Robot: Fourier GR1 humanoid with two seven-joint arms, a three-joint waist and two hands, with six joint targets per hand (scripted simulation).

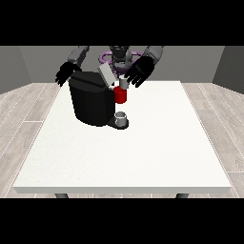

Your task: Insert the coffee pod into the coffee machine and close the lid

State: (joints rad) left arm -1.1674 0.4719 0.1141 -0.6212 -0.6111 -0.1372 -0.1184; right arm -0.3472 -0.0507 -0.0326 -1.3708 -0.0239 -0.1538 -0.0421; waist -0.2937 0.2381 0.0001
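Note:
The black coffee machine [90,102] stands on the left half of the white table [157,143]. Its grey lid [106,75] is tilted up and open. A small grey coffee pod [124,84] is just above the red pod holder [120,96] on the machine's front. The hand at the view's right [140,71] is just right of and above the pod; I cannot tell whether a fingertip touches the pod. The hand at the view's left [67,74] hangs open behind the machine's far left corner, holding nothing.
A small grey cup [122,116] stands on the machine's dark base plate below the red holder. The robot's torso [119,56] is behind the table's far edge. The table's near edge runs along the bottom.

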